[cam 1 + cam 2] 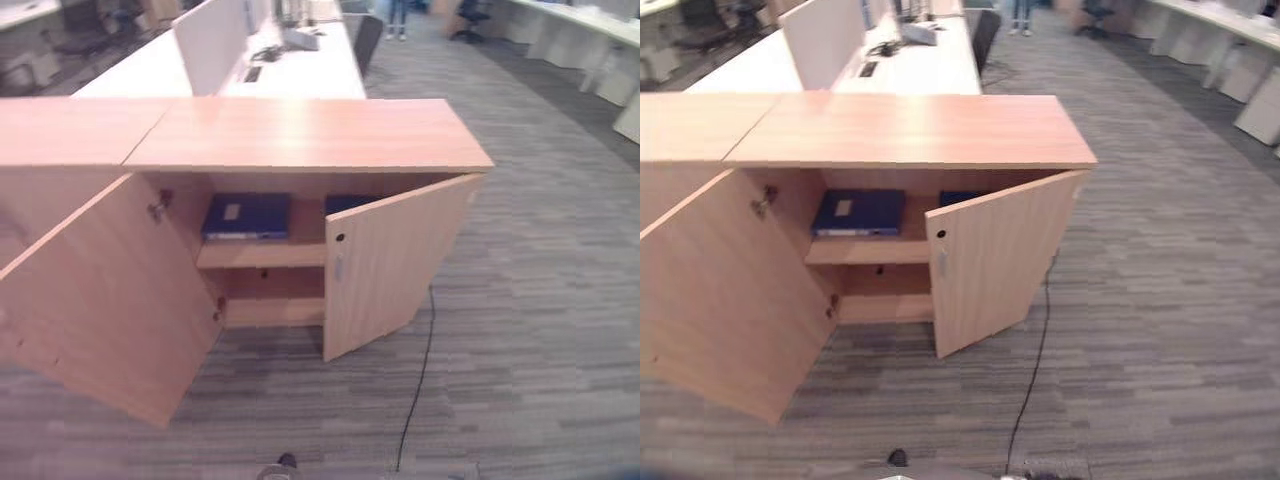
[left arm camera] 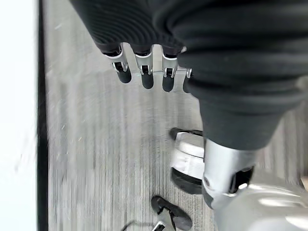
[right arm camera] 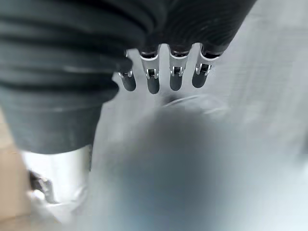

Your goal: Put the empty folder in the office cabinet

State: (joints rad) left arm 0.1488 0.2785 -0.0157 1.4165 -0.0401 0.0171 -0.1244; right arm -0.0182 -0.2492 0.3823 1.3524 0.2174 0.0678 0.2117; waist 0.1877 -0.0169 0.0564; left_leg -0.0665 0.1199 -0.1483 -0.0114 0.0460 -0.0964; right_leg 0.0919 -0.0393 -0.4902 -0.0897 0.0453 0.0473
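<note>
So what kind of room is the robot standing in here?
Most likely an open-plan office. A low wooden cabinet stands with both doors open and a blue folder on its upper shelf, long white desks run behind it, and grey striped carpet covers the floor.

Looking down on grey striped carpet (image 1: 540, 300); white desks (image 1: 300, 70) with a divider panel (image 1: 208, 40) standing behind, more white desks (image 1: 1230, 40) lining the far right, dark office chair (image 1: 365, 40) tucked alongside.

The cabinet's right door (image 1: 385, 265) hides most of a second blue folder (image 1: 345, 203) at three o'clock of the first folder (image 1: 247, 216).
</note>
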